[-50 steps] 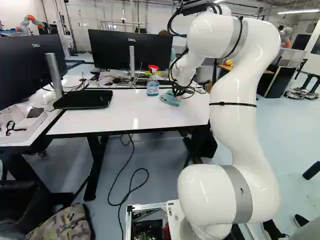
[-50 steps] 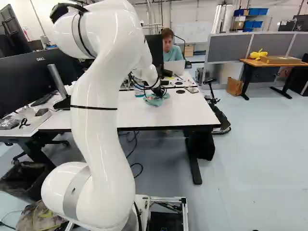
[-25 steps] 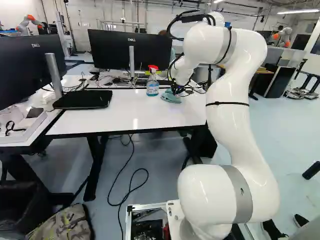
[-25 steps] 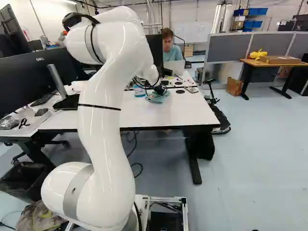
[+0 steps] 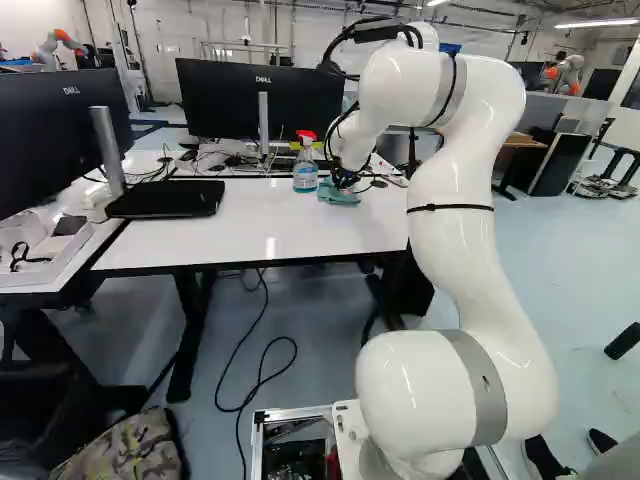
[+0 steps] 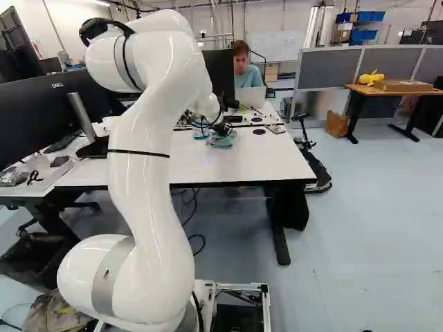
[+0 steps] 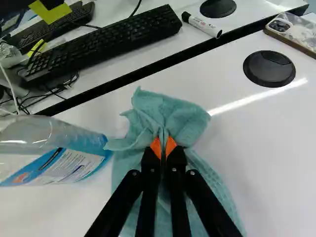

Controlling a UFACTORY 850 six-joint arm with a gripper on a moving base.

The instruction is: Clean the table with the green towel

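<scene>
Over the far part of the white table (image 5: 250, 222), my gripper (image 5: 345, 184) is low down with the green towel (image 5: 338, 197) under it in the left base view. The wrist view has the gripper (image 7: 163, 148) shut on a pinched fold of the towel (image 7: 170, 116), orange pads close together. The towel bunches up ahead of the fingertips and spreads flat on the tabletop beneath the fingers, which hide part of it.
A spray bottle (image 5: 305, 165) with a red head stands right beside the towel. Beyond the table's far edge lie a black keyboard (image 7: 103, 42) and a marker (image 7: 201, 24). A monitor (image 5: 222, 100) stands behind; a phone (image 7: 291, 32) lies near that edge. Another robot (image 5: 58, 47) stands far back.
Gripper and towel have moved together across the tabletop, toward the left in the left base view, ending nearer the spray bottle. The arm's upper links shifted too; the base stayed put.
</scene>
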